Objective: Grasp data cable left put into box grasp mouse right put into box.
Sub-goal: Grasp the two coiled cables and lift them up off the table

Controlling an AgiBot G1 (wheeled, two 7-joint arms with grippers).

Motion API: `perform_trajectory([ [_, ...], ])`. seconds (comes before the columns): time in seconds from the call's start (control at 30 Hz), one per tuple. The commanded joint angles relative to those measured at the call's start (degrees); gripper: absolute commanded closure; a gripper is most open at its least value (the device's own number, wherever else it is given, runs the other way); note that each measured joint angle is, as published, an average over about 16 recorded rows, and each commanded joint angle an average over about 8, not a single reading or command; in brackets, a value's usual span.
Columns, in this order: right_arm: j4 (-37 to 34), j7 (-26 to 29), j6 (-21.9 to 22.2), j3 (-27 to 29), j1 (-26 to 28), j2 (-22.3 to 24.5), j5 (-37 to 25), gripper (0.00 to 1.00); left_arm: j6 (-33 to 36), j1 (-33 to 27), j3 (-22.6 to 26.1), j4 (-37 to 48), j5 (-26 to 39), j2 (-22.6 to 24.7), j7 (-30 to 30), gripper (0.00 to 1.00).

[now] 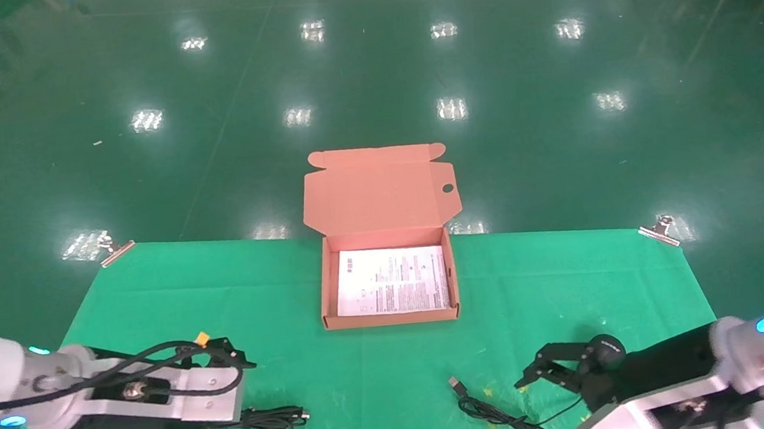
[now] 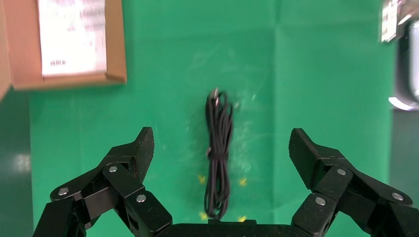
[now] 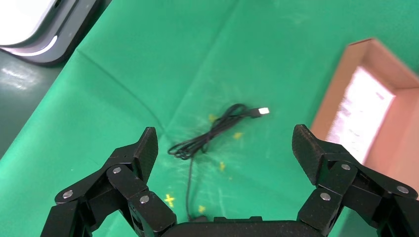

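Head view: clips (image 1: pixel 116 251) pin cloth (image 1: pixel 278 301).

Matt cardboard box (image 1: pixel 392 317), green cloth (image 1: pixel 152 300), glossy floor (image 1: pixel 132 91)

Ceiling lamps are glaring in bright patches off the glossy floor (image 1: pixel 368 69); the cloth (image 1: pixel 383 368) is lying evenly lit, casting faint shadows.

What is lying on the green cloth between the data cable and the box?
Nothing: in the left wrist view, the stretch from the data cable to the box is bare green cloth. The open left gripper hangs above the cable.
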Motion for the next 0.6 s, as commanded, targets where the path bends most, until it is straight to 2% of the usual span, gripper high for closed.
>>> perform_trajectory([
  [0.03,-0.1,0.0,0.9,-1.0,-0.3,-0.7,-2.2,0.0,-1.4,0.4,0.8,0.0,2.8,0.7,-0.7,0.0],
  [0.3,-1.6,4.5,5.4,-3.1,-3.3,-3.4,-8.4,0.0,-4.8,2.6,1.6,5.2,5.8,3.2,-4.5,0.0],
  [0.6,-8.3,8.8,9.8,-4.2,-5.3,-7.3,-12.0,0.0,-7.6,2.8,1.7,18.8,5.1,7.2,-1.6,0.0],
])
